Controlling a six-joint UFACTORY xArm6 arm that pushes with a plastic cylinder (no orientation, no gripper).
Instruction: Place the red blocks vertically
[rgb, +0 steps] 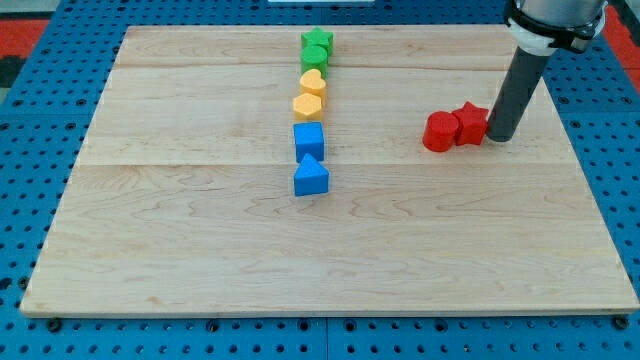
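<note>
Two red blocks lie side by side on the wooden board's right part: a rounded red block (438, 132) on the left, touching a red star-shaped block (470, 123) on its right. My tip (499, 137) stands right against the star block's right side. The rod rises from there to the view's top right.
A column of blocks runs down the board's middle: a green star (317, 42), a green block (315, 57), a yellow heart (313, 82), a yellow hexagon (308, 104), a blue cube (309, 139) and a blue triangle (311, 177). The wooden board (180, 240) lies on a blue pegboard.
</note>
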